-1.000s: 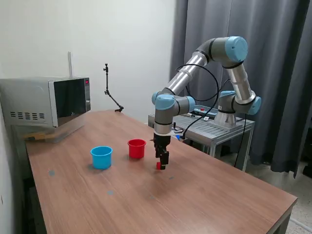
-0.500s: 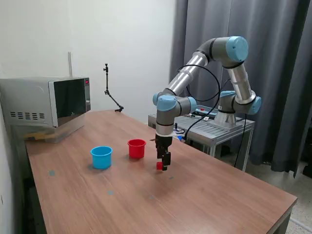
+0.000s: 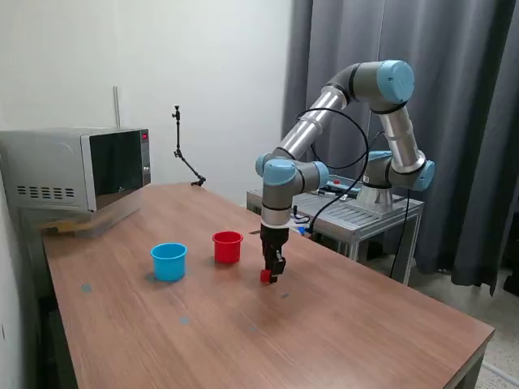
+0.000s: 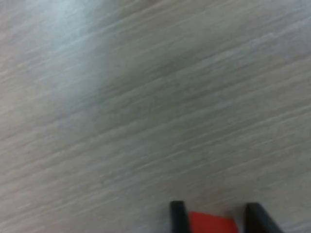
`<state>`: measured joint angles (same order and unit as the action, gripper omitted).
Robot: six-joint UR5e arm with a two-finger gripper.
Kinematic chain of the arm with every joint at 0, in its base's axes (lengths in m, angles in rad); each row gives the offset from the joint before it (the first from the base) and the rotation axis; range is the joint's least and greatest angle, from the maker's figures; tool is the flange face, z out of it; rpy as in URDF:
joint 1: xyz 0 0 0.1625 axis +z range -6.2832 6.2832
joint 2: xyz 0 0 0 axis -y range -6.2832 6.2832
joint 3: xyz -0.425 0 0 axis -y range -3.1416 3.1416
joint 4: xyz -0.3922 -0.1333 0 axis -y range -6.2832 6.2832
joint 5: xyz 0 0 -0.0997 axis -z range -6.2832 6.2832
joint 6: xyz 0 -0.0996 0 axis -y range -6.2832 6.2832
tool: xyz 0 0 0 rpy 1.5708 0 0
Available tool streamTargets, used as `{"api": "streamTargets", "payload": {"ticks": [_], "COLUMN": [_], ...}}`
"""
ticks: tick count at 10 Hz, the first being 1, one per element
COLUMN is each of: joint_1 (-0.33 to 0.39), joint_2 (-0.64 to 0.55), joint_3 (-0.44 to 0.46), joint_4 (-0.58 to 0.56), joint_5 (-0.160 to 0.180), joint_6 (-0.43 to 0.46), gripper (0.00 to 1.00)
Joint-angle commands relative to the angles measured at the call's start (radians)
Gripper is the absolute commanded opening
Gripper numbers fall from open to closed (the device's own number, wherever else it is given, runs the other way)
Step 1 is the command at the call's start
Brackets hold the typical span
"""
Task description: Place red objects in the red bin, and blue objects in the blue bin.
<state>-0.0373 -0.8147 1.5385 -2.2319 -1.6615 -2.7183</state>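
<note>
My jaws close around a red cube (image 4: 211,223) on the counter (image 3: 340,332), with the red cup (image 3: 228,246) to my right, ready to receive it.

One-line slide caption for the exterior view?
UR5e gripper closes around a red cube on the wooden table, beside the red cup and light blue cup.

Exterior view oversees the table (image 3: 324,324); wrist view hugs it.
</note>
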Motion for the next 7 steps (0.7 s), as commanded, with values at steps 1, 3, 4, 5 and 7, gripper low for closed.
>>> {"api": "streamTargets", "payload": {"ticks": [1,3,4,5,7], "joint_1": [0.007,0.008,0.008,0.008,0.007], "joint_2": [0.0,0.0,0.0,0.0,0.0], "joint_3": [-0.001,-0.001,-0.001,-0.003,-0.012], "joint_4": [0.0,0.0,0.0,0.0,-0.002], "joint_5": [-0.001,0.0,-0.001,-0.001,-0.001], "joint_6": [0.0,0.0,-0.001,0.0,-0.003], "gripper": [0.0,0.0,0.0,0.0,0.0]}}
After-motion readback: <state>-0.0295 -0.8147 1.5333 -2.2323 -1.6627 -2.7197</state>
